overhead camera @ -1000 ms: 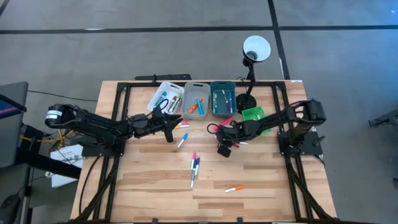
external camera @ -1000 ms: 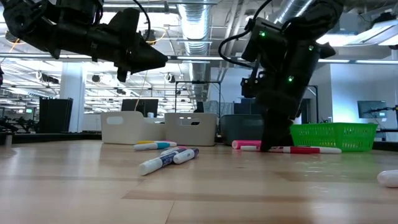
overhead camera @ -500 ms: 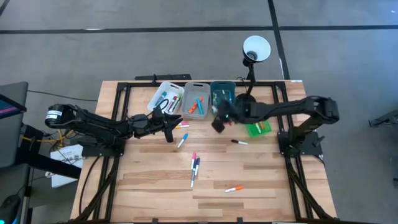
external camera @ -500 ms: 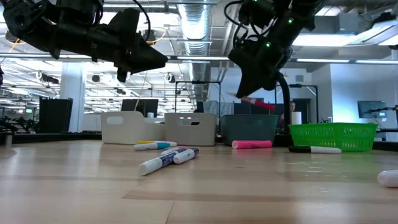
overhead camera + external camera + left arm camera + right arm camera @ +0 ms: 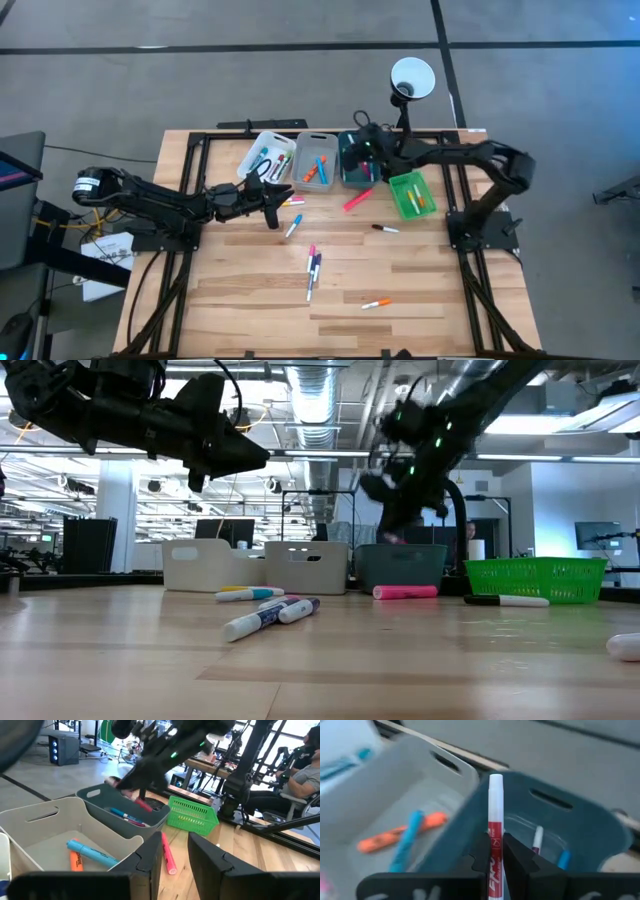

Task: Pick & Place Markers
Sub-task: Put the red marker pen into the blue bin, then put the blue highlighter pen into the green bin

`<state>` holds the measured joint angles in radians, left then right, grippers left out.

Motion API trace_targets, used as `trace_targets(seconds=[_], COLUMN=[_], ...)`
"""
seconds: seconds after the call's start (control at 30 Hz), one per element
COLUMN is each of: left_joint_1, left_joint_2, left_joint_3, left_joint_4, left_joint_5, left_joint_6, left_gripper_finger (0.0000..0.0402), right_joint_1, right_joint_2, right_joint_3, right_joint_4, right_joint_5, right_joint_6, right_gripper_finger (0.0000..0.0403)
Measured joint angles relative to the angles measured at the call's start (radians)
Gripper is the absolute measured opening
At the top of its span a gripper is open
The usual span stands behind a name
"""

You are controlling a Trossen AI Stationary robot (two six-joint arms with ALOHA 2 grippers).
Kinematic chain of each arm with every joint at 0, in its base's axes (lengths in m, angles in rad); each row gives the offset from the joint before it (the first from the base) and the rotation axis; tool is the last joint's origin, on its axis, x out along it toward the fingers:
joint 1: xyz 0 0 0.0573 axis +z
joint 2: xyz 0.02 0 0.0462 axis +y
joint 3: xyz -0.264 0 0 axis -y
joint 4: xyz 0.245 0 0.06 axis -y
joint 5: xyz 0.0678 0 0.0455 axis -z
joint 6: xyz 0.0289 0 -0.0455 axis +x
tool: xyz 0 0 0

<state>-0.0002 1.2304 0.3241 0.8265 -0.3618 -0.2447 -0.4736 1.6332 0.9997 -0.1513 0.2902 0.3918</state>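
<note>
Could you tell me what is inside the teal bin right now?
The teal bin holds several markers: a blue one and a red one show. The right hand, gripping a red marker above it, covers part of the floor.

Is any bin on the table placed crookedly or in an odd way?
Yes. The white bin at the row's left end is turned at an angle, while the grey bin and teal bin stand straight. The green bin also sits slightly askew.
</note>
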Motion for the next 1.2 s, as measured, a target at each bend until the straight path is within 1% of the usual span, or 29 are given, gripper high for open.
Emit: trace_targets(seconds=[0.13,0.23,0.33,0.57,0.77,0.93,1.07,1.2], left_joint_1=[0.0,0.0,0.0,0.0,0.0,0.0,0.0,-0.005], left_joint_2=[0.0,0.0,0.0,0.0,0.0,0.0,0.0,0.0], left_joint_3=[0.0,0.0,0.0,0.0,0.0,0.0,0.0,0.0], left_joint_4=[-0.001,-0.002,-0.003,-0.004,-0.004,-0.004,-0.003,-0.004], left_joint_5=[0.0,0.0,0.0,0.0,0.0,0.0,0.0,0.022], left_joint_6=[0.0,0.0,0.0,0.0,0.0,0.007,0.042,0.045], left_gripper_finger=[0.009,0.009,0.009,0.009,0.009,0.009,0.009,0.009], right_joint_1=[-0.027,-0.036,-0.041,-0.047,-0.047,-0.043,-0.044,-0.036], right_joint_2=[0.102,0.148,0.171,0.173,0.173,0.172,0.143,0.057], right_joint_3=[-0.001,0.0,-0.001,0.0,0.0,0.0,0.002,0.002], right_joint_4=[0.016,0.031,0.033,0.031,0.028,0.029,0.025,0.018], right_joint_5=[-0.007,-0.015,-0.019,-0.028,-0.03,-0.034,-0.089,-0.151], right_joint_6=[0.018,0.018,0.019,0.019,0.008,-0.016,-0.018,-0.038], right_gripper_finger=[0.002,0.0017,0.0026,0.0065,0.008,0.0083,0.0082,0.0082])
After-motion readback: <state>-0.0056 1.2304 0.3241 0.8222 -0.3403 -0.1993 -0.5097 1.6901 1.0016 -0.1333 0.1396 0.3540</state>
